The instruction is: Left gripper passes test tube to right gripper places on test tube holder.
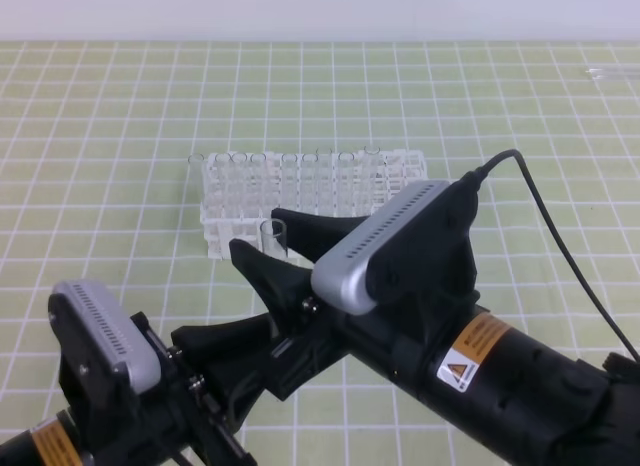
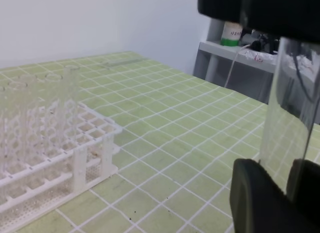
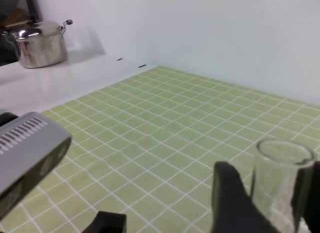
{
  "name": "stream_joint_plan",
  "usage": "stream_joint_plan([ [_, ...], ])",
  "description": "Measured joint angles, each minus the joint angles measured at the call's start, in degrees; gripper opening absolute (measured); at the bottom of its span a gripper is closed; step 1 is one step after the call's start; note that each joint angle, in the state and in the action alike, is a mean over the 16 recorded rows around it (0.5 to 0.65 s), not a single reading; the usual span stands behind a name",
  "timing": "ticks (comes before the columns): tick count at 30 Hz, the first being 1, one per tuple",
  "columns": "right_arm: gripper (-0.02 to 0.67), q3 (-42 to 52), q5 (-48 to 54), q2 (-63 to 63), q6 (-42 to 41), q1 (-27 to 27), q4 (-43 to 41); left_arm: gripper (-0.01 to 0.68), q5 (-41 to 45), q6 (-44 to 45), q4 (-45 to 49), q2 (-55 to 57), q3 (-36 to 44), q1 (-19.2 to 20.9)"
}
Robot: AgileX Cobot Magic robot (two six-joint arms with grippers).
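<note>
Green squares with white lines cover the table (image 1: 100, 136) under both of your arms. Your left gripper (image 2: 287, 185) is nearly shut, and it holds the test tube (image 2: 290, 108) low down between its two black fingers. The test tube stands up straight with its open end on top.

Your right gripper (image 3: 272, 193) has one black finger on each side of the top of the test tube. In the right wrist view the fingers are very close to the glass, but you cannot tell if they squeeze it or only stand beside it.

Just behind the two grippers, the test tube holder (image 1: 310, 191) sits on the table. It is white, with lots of little square holes. More clear tubes (image 1: 345, 166) stand in its front row.

Far off to one side, a shiny metal pot (image 3: 40, 43) with a lid sits on a white counter (image 3: 75, 75).
</note>
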Motion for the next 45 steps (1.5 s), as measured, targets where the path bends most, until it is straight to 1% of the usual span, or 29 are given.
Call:
stream_joint_plan([
  [1, 0.26, -0.01, 0.0, 0.0, 0.03, 0.02, 0.02, 0.041, 0.04, 0.0, 0.01, 0.02, -0.01, -0.01],
  [7, 0.163, -0.06, 0.0, 0.0, 0.2, 0.12, -0.05, 0.023, -0.47, 0.0, 0.11, -0.02, 0.01, 0.01],
  [11, 0.116, -0.1, 0.0, 0.0, 0.31, 0.18, -0.11, 0.031, -0.52, 0.0, 0.09, 0.02, -0.01, -0.01],
  [14, 0.093, -0.13, 0.0, 0.0, 0.39, 0.22, -0.15, 0.039, -0.48, 0.0, 0.1, 0.0, 0.0, 0.0],
  [19, 0.091, -0.14, -0.05, 0.0, 0.29, 0.2, -0.05, 0.098, 0.21, -0.01, 0.11, 0.03, -0.02, -0.01],
  [26, 0.091, -0.14, -0.24, 0.0, -0.03, 0.11, 0.24, 0.246, 1.18, -0.65, 0.17, 0.07, -0.04, -0.03],
  [29, 0.09, -0.14, -0.32, -0.01, -0.61, 0.07, 0.41, 0.295, 1.42, -1.09, 0.26, 0.08, -0.04, -0.03],
  [34, 0.09, -0.14, -0.4, -0.38, -3.37, 0.03, 2.09, 0.341, 1.89, -2.33, 0.39, -0.3, -0.06, -0.05],
  [35, 0.09, -0.14, -0.38, -0.57, -4.24, 0.03, 2.71, 0.341, 2.09, -2.65, 0.42, -0.63, -0.06, -0.04],
  [38, 0.09, -0.14, -0.32, -1.38, -7.33, 0.03, 4.97, 0.305, 3.21, -3.48, 0.71, -1.92, -0.06, -0.04],
  [45, 0.09, -0.14, 0.84, -4.16, -14.71, 0.03, 11.11, 0.156, 9.13, -7.65, 5.08, -8.35, -0.04, -0.03],
])
